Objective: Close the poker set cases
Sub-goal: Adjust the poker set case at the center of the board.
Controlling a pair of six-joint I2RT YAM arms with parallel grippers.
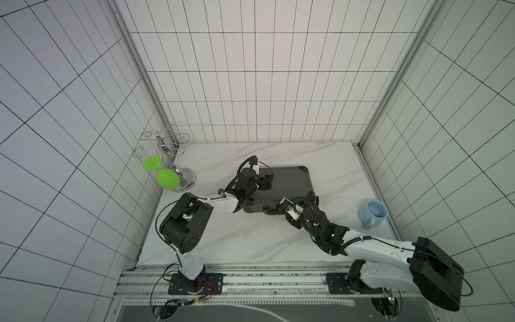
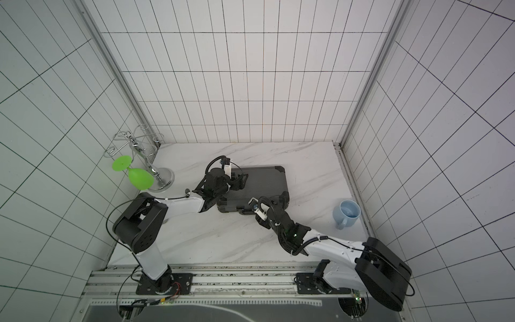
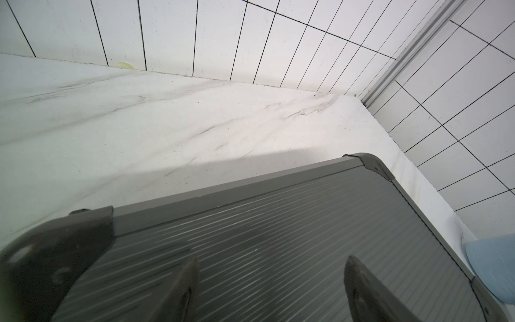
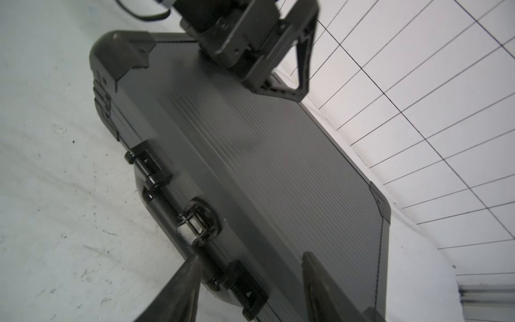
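Now lid down: dark grey poker case (image 1: pixel 284 184) flat on marble surface (image 1: pixel 250 239), mid-back, btwn both arms. Left end effector (image 3: pixel 270 262) open, empty, tips over ribbed lid. Right end effector (image 4: pixel 250 255) open, straddling front edge by a latch (image 4: pixel 245 290). Prob. best: press lid steady, snap latches w/o shoving case. Free room in front; blue mug (image 1: pixel 373 213) to right, glass rack (image 1: pixel 167 156) to left, both well apart.
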